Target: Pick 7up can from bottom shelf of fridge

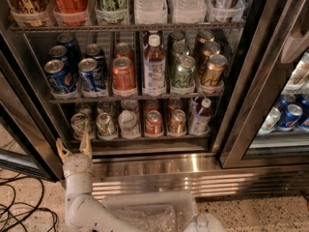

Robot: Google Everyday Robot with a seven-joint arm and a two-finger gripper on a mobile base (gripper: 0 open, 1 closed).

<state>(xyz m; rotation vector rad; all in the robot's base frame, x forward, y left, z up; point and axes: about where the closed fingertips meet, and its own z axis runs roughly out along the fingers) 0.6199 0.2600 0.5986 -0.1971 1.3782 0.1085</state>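
Pincer sits at lower left of the frame, fingers spread and empty, just below the bottom shelf of the fridge. The 7up can stands upright in the shelf's front row, above and slightly right of the pincer; single arm only.

Tool before btm shelf, left end (7up can just right).

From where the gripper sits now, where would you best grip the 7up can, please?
Probably its mid-body, from the front: the 7up can stands upright at the bottom shelf front, cans close beside it. The open gripper sits below-left.
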